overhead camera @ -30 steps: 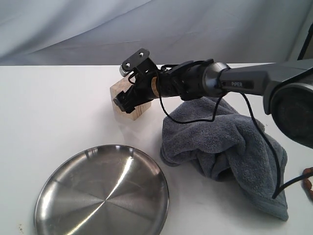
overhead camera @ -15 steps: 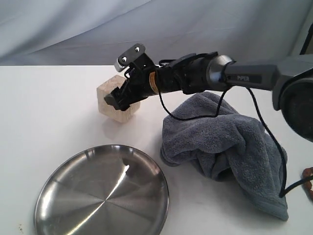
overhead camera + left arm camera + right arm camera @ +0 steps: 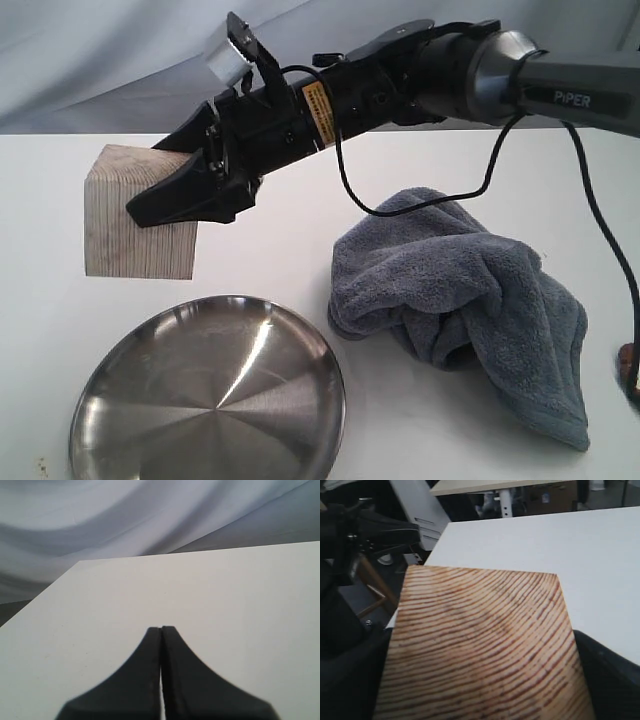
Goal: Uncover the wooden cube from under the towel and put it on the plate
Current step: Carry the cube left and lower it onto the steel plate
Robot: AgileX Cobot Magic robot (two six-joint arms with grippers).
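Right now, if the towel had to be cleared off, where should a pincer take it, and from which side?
Take the towel by the raised fold at the top of its heap, coming straight down. It lies bunched on the table, so that ridge gives the jaws cloth to close on, while its low edges lie flat and would likely be harder to get under.

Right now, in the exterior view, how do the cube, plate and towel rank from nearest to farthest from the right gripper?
1. The cube: clamped in the right gripper, lifted at left.
2. The plate: on the table just below, front left.
3. The towel: heaped off to the right.
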